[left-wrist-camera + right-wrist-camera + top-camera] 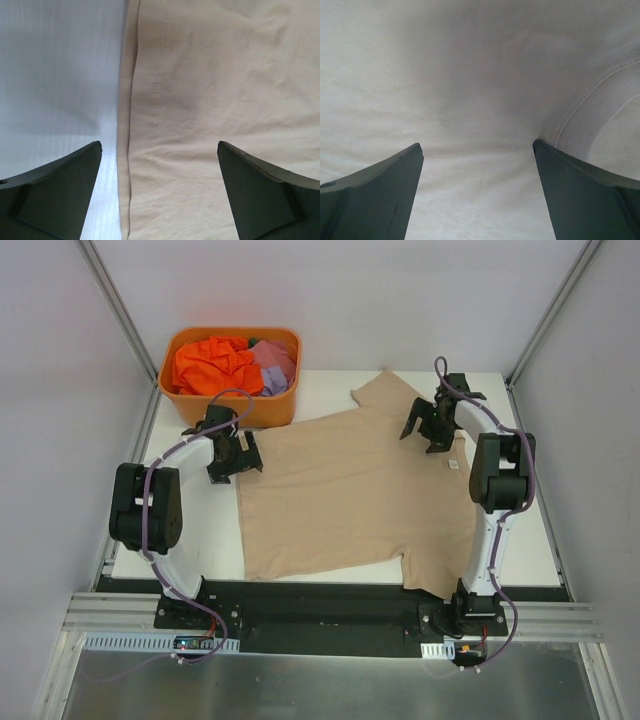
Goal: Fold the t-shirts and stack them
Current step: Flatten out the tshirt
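Beige t-shirt [350, 490] flat, one sleeve partly hidden by right arm [497, 480], left gripper [160, 145] wide over hem [131, 150], right gripper [477, 145] wide at collar [590, 110], orange shirt [210, 365] and lilac shirt [276, 360] bunched in tub [230, 408].

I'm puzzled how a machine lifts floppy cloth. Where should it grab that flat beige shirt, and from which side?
Probably the stitched hem of the beige t-shirt, from above. It lies flat, so only an edge offers a pinch; the open left gripper straddles that edge, one finger over bare table.
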Controlling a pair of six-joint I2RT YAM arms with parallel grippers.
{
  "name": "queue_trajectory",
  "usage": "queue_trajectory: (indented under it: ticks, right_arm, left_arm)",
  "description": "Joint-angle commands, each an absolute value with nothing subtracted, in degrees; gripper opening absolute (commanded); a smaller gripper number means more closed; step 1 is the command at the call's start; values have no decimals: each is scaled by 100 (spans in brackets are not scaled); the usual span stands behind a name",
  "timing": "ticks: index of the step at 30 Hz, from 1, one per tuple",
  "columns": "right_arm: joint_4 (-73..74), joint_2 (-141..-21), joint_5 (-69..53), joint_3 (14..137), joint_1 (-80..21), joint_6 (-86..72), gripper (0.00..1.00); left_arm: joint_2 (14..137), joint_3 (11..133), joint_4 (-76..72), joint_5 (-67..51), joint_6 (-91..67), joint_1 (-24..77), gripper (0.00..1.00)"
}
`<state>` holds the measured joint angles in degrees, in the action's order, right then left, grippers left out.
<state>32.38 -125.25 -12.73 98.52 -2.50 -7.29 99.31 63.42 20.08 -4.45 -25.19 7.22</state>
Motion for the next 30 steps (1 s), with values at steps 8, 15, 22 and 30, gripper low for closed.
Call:
queue_trajectory:
  ticks: [8,15,22,30]
  right_arm:
    - [3551,-11182,-722,9433,-255,-334,96]
    - [3148,-9765,-281,7042,-202,-448,96]
    - [3041,-10607,-1213,7513,-185,-536,96]
    - [3533,-11469,-994,8534,-308,-326,96]
  left_arm:
    - [8105,5697,2496,-852,-2970,791,99]
    - [7926,5264,2461,-1125,-3155,1607,99]
    - [8788,5712,2338,-1029,-3182,1951,99]
    - [9324,6318,2347,-466,-2945,1942,99]
